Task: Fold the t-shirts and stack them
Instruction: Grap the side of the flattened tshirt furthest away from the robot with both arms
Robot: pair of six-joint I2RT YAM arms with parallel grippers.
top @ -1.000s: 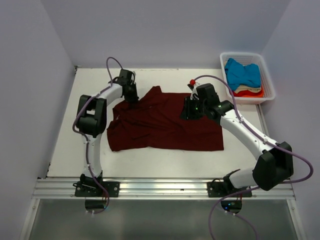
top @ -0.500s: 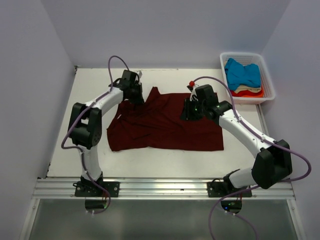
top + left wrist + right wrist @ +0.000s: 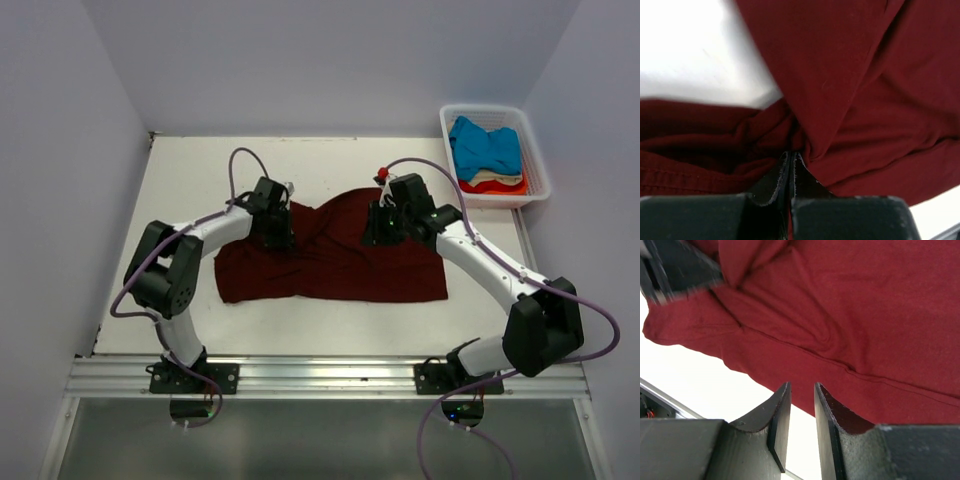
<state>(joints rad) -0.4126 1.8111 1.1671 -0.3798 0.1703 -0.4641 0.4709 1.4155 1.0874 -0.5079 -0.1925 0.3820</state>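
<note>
Pressed flat together, the jaws of the left gripper (image 3: pixel 791 156) pinch a bunched fold of the dark maroon soft cloth t-shirt (image 3: pixel 340 262). The jaws of the right gripper (image 3: pixel 801 388) stand a narrow slit apart with nothing between them, above the middle of the shirt's body, right of centre in the overhead view. The shirt lies spread across the middle of the flat white table (image 3: pixel 180 180).

Since a second ago the left gripper has travelled from the upper left of the shirt down and toward the centre, dragging the sleeve corner with it. That corner now lies over the shirt's body, and bare table shows where it was. The right gripper has hardly shifted.

At the upper right of the frame, the white slatted plastic basket (image 3: pixel 480 108) holds a bright blue shirt (image 3: pixel 485 145), a cream one (image 3: pixel 495 177) and an orange-red one (image 3: pixel 503 187).
</note>
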